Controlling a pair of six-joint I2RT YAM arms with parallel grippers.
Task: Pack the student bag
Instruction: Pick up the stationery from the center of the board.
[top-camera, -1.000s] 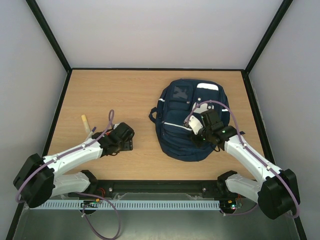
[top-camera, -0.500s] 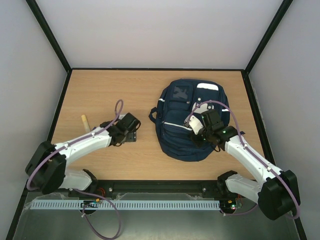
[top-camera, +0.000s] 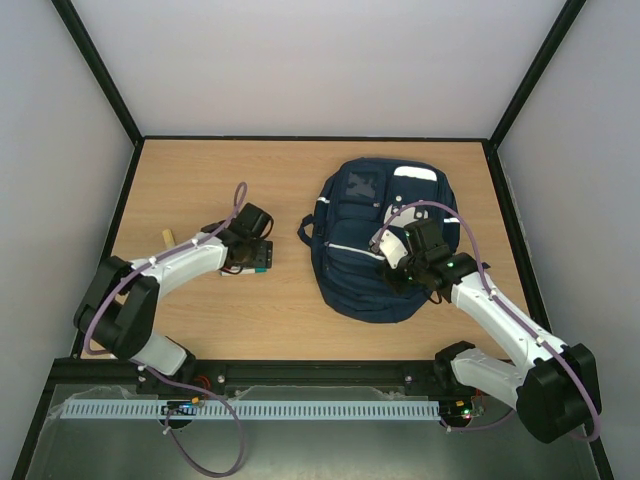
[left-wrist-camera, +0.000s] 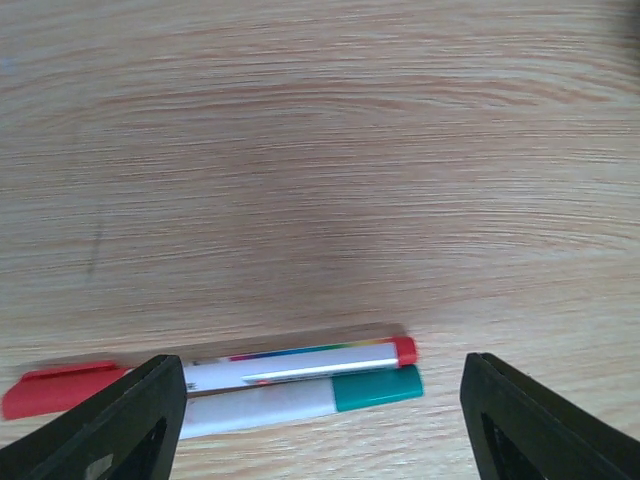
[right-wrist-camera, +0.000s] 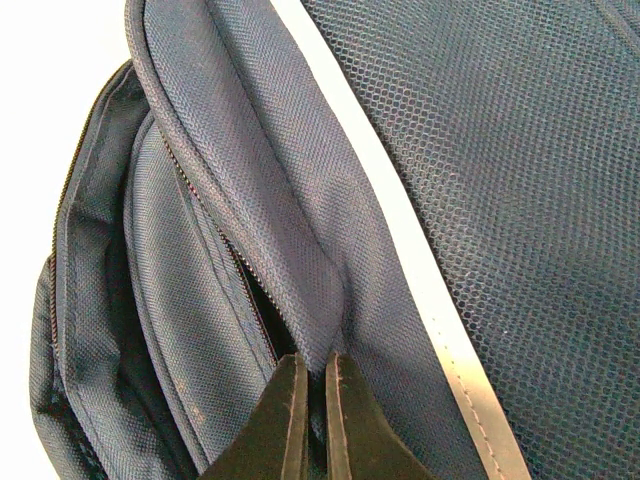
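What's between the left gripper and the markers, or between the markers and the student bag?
Nothing visible. The open left gripper is right over the two markers, with only bare table around them, and bare wood runs from there to the student bag. The right gripper is shut on bag fabric beside a zipper.

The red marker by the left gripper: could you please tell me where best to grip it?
Probably mid-barrel, from straight above: the red marker lies flat, touching the green marker, so jaws turned across both barrels would likely take the pair.
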